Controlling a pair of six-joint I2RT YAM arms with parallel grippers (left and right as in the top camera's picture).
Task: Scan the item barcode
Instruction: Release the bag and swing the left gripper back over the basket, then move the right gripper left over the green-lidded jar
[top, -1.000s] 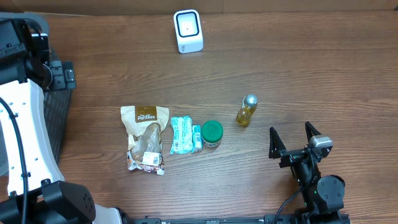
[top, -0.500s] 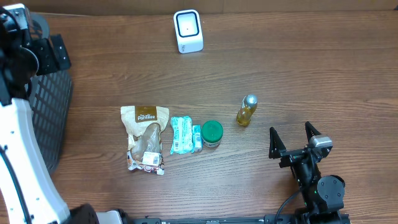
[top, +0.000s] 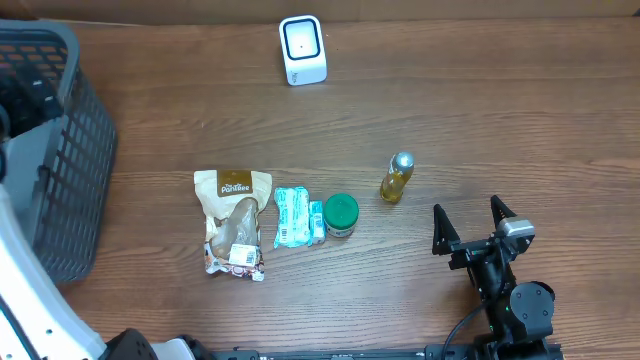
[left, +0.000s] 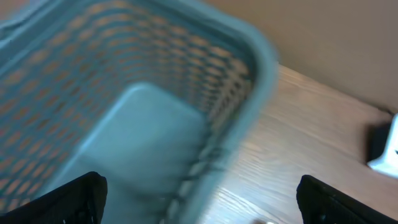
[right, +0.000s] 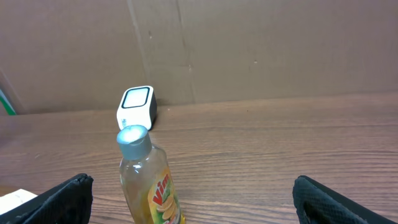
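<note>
Wooden tabletop (top: 520, 110) carries all four items — pouch (top: 233, 222), blue packet (top: 296, 216), green-lidded jar (top: 341, 214), yellow bottle (top: 396, 177) — none lifted, well apart from the scanner (top: 302, 50). Right fingers (top: 441, 228) wide, empty, near the bottle; left fingers (left: 84, 194) wide over the basket (left: 258, 68). Nothing scanned yet, by appearance.

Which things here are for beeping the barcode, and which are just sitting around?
For the job:
- white scanner
- things it could scan: brown snack pouch, blue-and-white packet, green-lidded jar, yellow bottle

Just sitting around, it seems:
- grey basket
- wooden table
</note>
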